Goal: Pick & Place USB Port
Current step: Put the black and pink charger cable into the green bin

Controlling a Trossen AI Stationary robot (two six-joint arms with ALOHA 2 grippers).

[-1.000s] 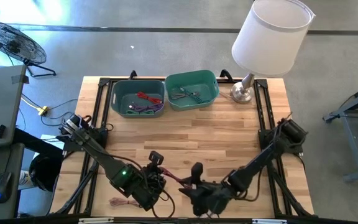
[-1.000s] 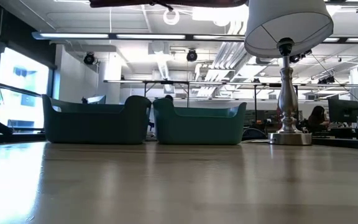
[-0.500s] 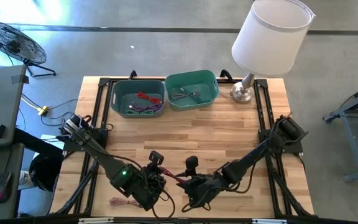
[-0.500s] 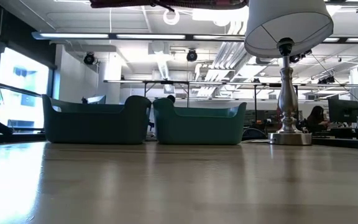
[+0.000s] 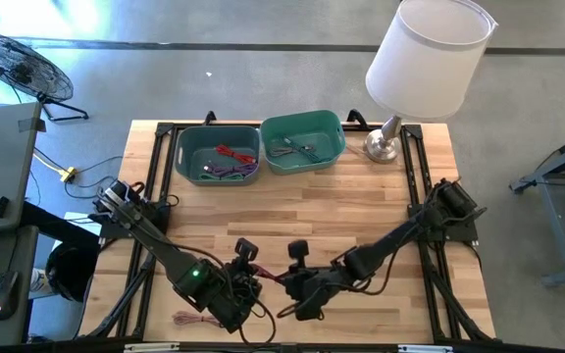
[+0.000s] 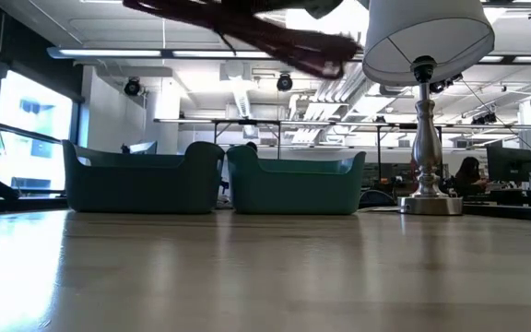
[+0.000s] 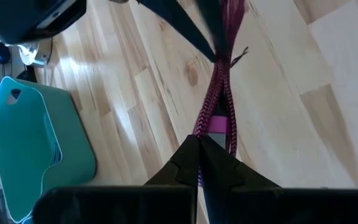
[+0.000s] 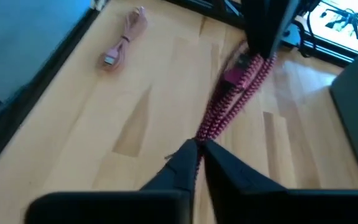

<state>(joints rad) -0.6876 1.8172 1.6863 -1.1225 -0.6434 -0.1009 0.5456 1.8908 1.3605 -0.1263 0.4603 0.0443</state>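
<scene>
Near the table's front edge, the left gripper [image 7: 199, 163] and right gripper [image 8: 199, 148] both pinched one magenta braided USB cable [image 7: 215, 102].

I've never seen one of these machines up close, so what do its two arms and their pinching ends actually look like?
Both arms are dark, nearly black, built of slim jointed segments. The left arm shows a small green light near its wrist and loose black wiring at its base. The right arm looks similar, but shows no green light. Each gripper ends in two thin, tapered black fingers.
</scene>
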